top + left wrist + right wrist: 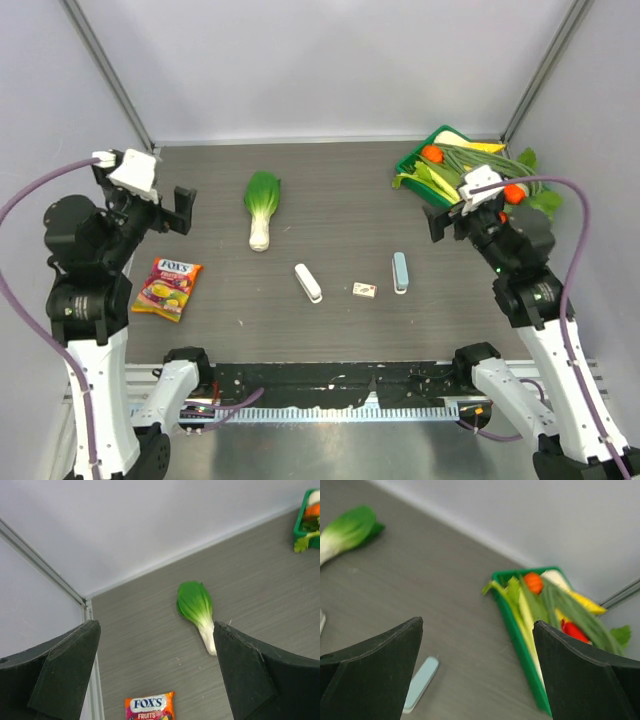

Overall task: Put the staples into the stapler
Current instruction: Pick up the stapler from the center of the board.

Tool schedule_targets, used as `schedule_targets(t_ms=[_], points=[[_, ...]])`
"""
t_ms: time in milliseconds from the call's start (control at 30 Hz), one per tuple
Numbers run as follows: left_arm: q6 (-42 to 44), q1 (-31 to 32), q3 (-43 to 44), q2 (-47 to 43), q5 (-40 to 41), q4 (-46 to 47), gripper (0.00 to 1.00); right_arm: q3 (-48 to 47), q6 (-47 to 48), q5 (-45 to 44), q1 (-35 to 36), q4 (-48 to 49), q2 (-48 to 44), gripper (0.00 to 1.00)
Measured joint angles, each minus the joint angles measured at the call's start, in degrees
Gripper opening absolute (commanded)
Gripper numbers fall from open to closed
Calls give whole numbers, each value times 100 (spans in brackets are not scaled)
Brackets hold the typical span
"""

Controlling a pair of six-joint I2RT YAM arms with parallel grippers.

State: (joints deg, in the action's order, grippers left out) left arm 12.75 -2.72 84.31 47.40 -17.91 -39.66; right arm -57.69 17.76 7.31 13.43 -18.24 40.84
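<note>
1. Your left gripper (165,215) and right gripper (458,222) both have their jaws wide apart, holding nothing.
2. The stapler (308,283) lies flat between them, well apart from both and nearer the bases. Its long axis is diagonal, far end toward your left gripper.
3. The staples (364,290) lie flat just right of the stapler, not touching it. The blue-grey bar (400,272) sits beyond them, below your right gripper.
4. Only the top view gives you the whole stapler and the staples. The left wrist shows the bok choy (196,611) and candy bag (150,707). The right wrist shows the bar, one end of the stapler, the bok choy and the green tray (512,625).
</note>
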Motion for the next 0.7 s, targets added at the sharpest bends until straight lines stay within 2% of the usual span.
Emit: schedule_targets(t_ms=[133,400,567,700], points=[[492,2,-732,11,-125,37,99,656,166,323,0,-234,22,97],[1961,24,-1961,313,-348,131,100,981,315,745,0,-404,-111,97],[3047,162,-2024,649,-472,118,100,1091,378,804,0,-409,-26,97],[4028,592,-1974,975,-531,90,100,1110,431,807,0,-407,85,97]])
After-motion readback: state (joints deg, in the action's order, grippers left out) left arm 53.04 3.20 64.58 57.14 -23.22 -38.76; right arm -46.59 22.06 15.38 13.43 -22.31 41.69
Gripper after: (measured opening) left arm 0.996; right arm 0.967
